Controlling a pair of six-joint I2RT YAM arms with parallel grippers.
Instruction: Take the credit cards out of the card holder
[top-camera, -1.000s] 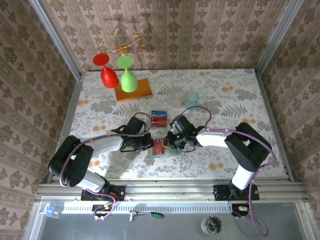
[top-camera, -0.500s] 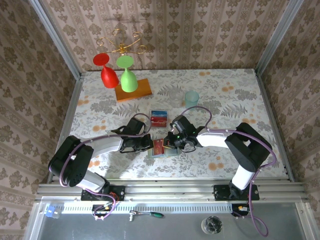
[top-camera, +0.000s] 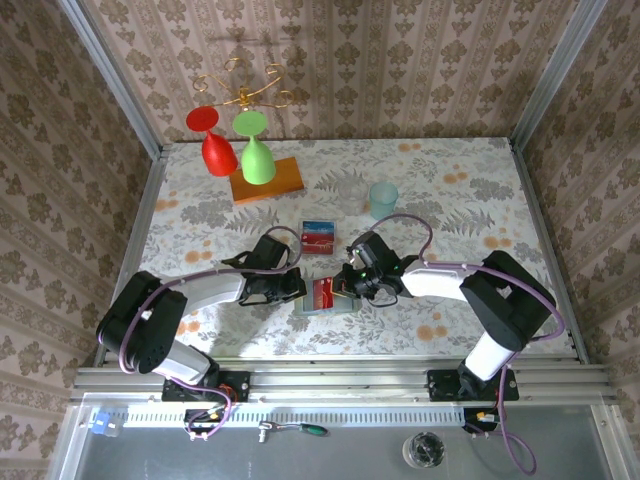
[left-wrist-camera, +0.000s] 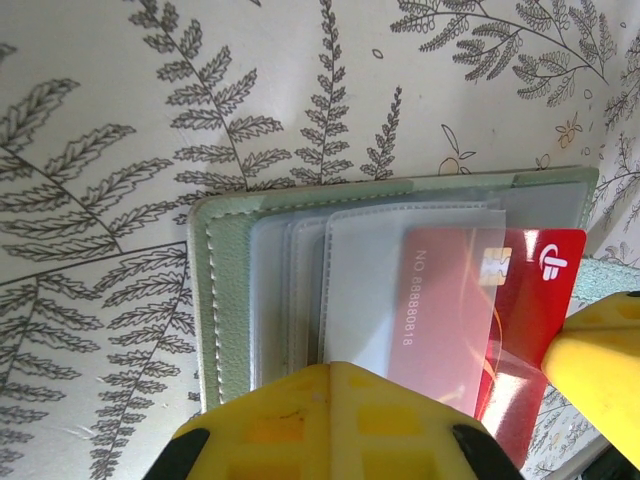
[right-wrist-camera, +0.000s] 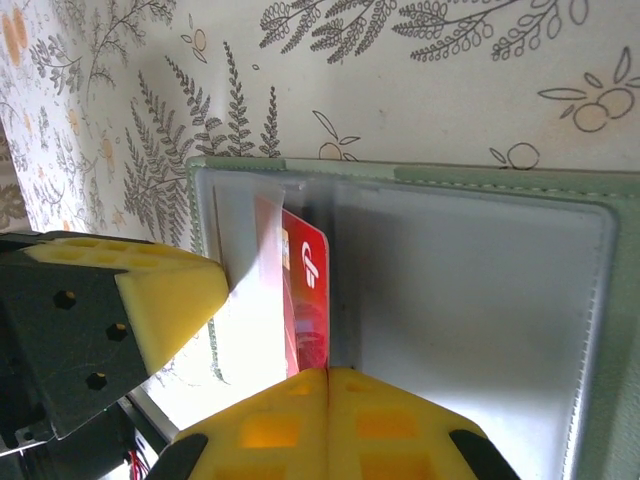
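Red card (left-wrist-camera: 540, 300) juts past card holder (left-wrist-camera: 228, 300) edge, right jaws pinching.

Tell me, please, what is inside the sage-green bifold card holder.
Inside the sage-green bifold card holder lie clear plastic sleeves and one red plastic credit card with white marks, partly sticking out. The layered sleeves and the left yellow claw cover whatever lies deeper.
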